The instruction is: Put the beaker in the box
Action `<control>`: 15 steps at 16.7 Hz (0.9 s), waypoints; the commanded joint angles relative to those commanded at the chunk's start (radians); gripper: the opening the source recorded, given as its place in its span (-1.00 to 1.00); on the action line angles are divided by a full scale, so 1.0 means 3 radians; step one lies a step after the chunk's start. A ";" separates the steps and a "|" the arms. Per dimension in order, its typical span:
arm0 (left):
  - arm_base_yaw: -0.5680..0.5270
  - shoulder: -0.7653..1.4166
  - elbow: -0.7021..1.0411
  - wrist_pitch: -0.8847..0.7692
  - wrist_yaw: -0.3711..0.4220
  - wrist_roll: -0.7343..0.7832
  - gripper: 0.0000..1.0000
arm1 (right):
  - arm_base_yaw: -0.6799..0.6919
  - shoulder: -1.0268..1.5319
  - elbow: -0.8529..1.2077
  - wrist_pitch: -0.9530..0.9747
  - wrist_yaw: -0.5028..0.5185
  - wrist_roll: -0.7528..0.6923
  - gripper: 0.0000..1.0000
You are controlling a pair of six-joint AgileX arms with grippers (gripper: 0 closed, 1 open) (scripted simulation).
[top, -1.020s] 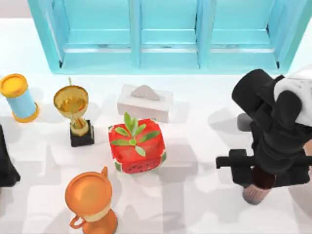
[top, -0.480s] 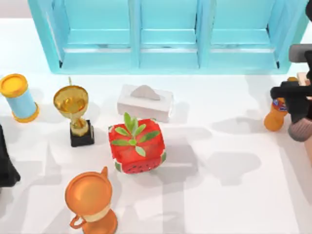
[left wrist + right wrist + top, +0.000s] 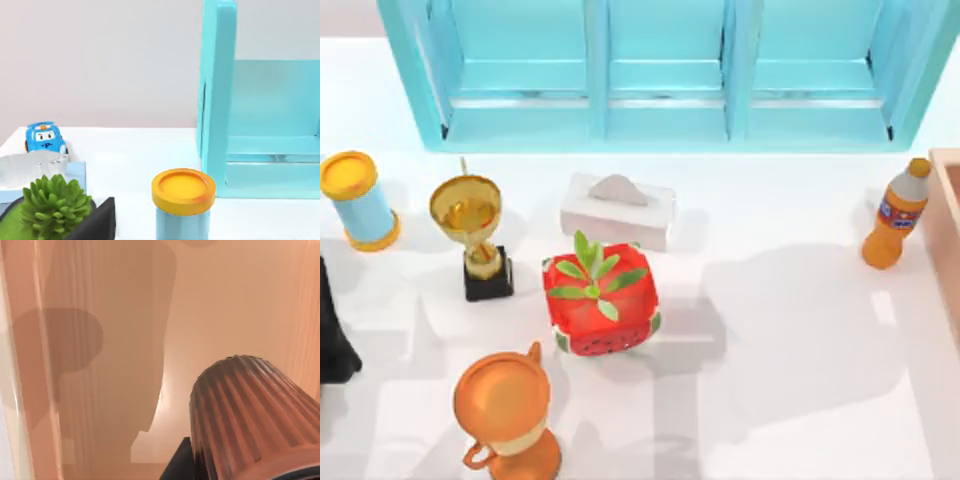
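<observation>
Parked at the table's left edge, my left arm (image 3: 332,335) idles, jaw state impossible to tell. Rightward past the watermelon cube (image 3: 601,302) and orange bottle (image 3: 894,218), nothing blocks the route. My right gripper (image 3: 182,462) has carried the beaker (image 3: 247,415) off the table over the box (image 3: 948,230) (seemingly pinched, ready for release).

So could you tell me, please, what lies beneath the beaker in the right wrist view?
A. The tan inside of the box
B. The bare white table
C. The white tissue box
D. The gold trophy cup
A: in the right wrist view the ribbed beaker hangs over the light tan floor and walls of the box, whose rim shows at the top view's right edge.
</observation>
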 joint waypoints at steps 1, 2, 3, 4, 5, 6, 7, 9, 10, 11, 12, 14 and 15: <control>0.0000 0.0000 0.0000 0.0000 0.0000 0.0000 1.00 | -0.0062 0.0005 0.0029 -0.0036 -0.0002 -0.0056 -1.00; 0.0000 0.0000 0.0000 0.0000 0.0000 0.0000 1.00 | -0.0088 0.0008 0.0041 -0.0052 -0.0003 -0.0080 -1.00; 0.0000 0.0000 0.0000 0.0000 0.0000 0.0000 1.00 | -0.0088 0.0008 0.0041 -0.0052 -0.0003 -0.0080 -1.00; 0.0000 0.0000 0.0000 0.0000 0.0000 0.0000 1.00 | -0.0088 0.0008 0.0041 -0.0052 -0.0003 -0.0080 -1.00; 0.0000 0.0000 0.0000 0.0000 0.0000 0.0000 1.00 | -0.0088 0.0008 0.0041 -0.0052 -0.0003 -0.0080 -1.00; 0.0000 0.0000 0.0000 0.0000 0.0000 0.0000 1.00 | -0.0076 -0.0003 0.0032 -0.0044 0.0000 -0.0072 -1.00; 0.0000 0.0000 0.0000 0.0000 0.0000 0.0000 1.00 | -0.0076 -0.0001 0.0021 -0.0033 0.0000 -0.0072 -1.00; 0.0000 0.0000 0.0000 0.0000 0.0000 0.0000 1.00 | -0.0082 0.0003 -0.0101 0.0091 -0.0002 -0.0068 -1.00; 0.0000 0.0000 0.0000 0.0000 0.0000 0.0000 1.00 | -0.0087 0.0001 -0.0208 0.0203 -0.0004 -0.0062 -1.00; 0.0000 0.0000 0.0000 0.0000 0.0000 0.0000 1.00 | -0.0088 0.0002 -0.0321 0.0322 -0.0004 -0.0062 -1.00; 0.0000 0.0000 0.0000 0.0000 0.0000 0.0000 1.00 | -0.0087 0.0008 -0.0447 0.0457 -0.0004 -0.0065 -1.00; 0.0000 0.0000 0.0000 0.0000 0.0000 0.0000 1.00 | -0.0085 0.0028 -0.0684 0.0695 -0.0003 -0.0073 -1.00; 0.0000 0.0000 0.0000 0.0000 0.0000 0.0000 1.00 | -0.0084 0.0032 -0.0752 0.0764 -0.0002 -0.0075 -1.00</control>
